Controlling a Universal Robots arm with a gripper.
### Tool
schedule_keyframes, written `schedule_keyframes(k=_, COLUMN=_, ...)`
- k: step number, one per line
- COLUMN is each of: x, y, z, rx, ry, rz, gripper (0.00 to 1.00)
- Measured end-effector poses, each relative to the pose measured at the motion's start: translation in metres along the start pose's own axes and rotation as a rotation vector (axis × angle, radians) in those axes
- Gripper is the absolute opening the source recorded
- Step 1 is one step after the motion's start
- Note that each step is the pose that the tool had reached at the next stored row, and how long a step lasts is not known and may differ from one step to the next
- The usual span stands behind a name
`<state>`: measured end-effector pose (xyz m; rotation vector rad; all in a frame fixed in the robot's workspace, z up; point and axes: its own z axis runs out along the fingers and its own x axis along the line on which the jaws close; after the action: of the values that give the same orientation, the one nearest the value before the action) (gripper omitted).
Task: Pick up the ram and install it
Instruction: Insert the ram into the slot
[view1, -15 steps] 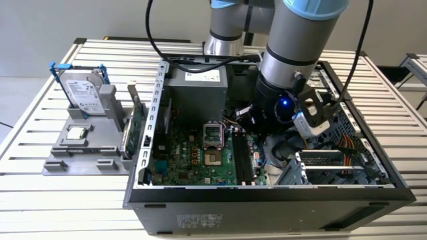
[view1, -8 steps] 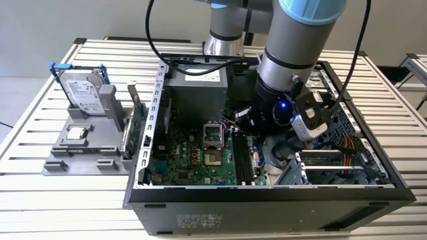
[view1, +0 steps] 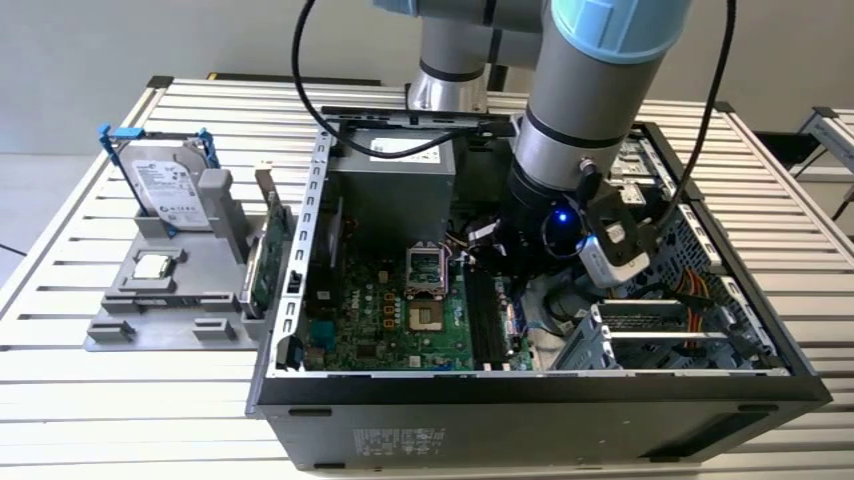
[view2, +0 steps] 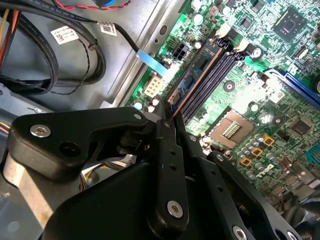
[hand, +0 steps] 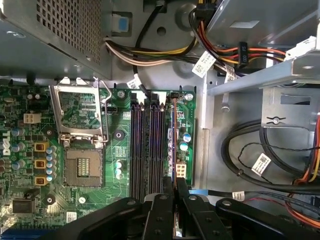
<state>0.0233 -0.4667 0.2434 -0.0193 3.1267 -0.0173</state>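
Your gripper (hand: 176, 187) had its jaws clamped on the ram (hand: 173, 145), held edge-on over the outermost memory slot (hand: 172, 120) of the motherboard (hand: 115, 150). You needed it square before pressing.

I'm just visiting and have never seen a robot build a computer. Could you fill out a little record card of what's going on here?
Setting: open computer case lying on a slatted table
Arm: reaches down into the case
Gripper: shut on the ram
Ram position: on edge, lined up along the memory slot nearest the motherboard's edge; whether it is fully seated cannot be told
Neighbouring slots: empty
Processor socket: open, nothing in it
Beside the case: hard drive standing in a grey holder
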Motion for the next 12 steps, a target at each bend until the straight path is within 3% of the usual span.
schedule_keyframes(k=12, x=0.0016, y=0.0002, z=0.0109, rx=-0.0001, ry=0.0057, rz=0.000, gripper=0.00)
